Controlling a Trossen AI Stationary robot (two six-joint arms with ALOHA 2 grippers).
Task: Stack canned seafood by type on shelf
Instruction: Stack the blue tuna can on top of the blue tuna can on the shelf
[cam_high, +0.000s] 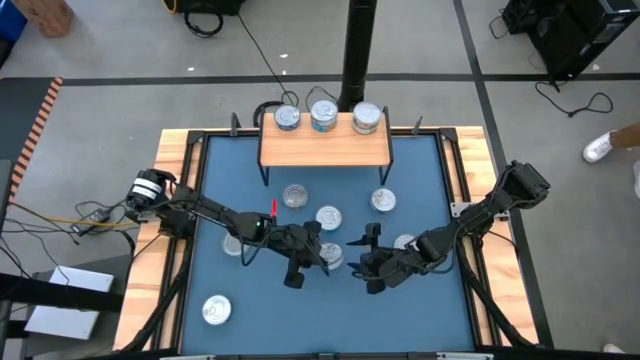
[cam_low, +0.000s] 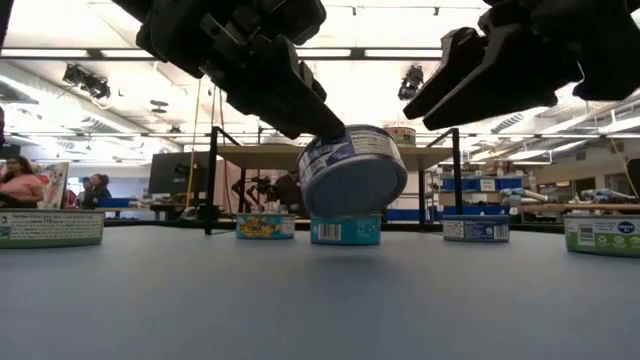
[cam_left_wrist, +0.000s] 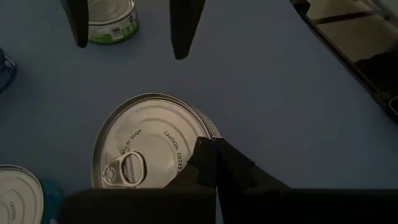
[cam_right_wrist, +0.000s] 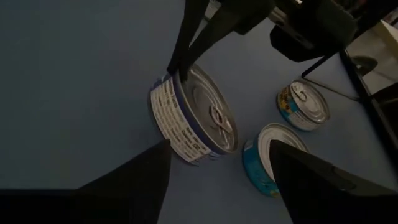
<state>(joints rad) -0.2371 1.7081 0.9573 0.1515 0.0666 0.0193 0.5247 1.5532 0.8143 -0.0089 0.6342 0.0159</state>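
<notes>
On the shelf: the shelf (cam_high: 325, 148), a light-wood board on thin black legs at the far edge of the blue mat (cam_high: 430, 310), carries three tins in a row (cam_high: 323, 117), apart from one another
Held tin: near the mat's middle, a tin with a blue-and-white side label (cam_low: 352, 170) hangs tilted above the surface, its silver pull-tab top (cam_left_wrist: 149, 146) facing the left wrist camera
Left gripper: the left gripper (cam_high: 308, 258) pinches that tin by its rim; in the right wrist view one dark finger (cam_right_wrist: 186, 43) presses the tin's upper edge
Right gripper: the right gripper (cam_high: 368, 262) hovers just beside the held tin, its fingers spread and holding nothing
Loose tins: several lie flat on the mat between the shelf and the grippers (cam_high: 328, 217), one sits alone at the near left (cam_high: 216, 311), and a teal-sided pair lies close together (cam_right_wrist: 273, 158)
Surface: the blue mat is framed by a wooden table edge (cam_high: 150, 270)
Room: beyond the table, ceiling lights, shelving, and seated people (cam_low: 20, 185) at the far left in the low view
</notes>
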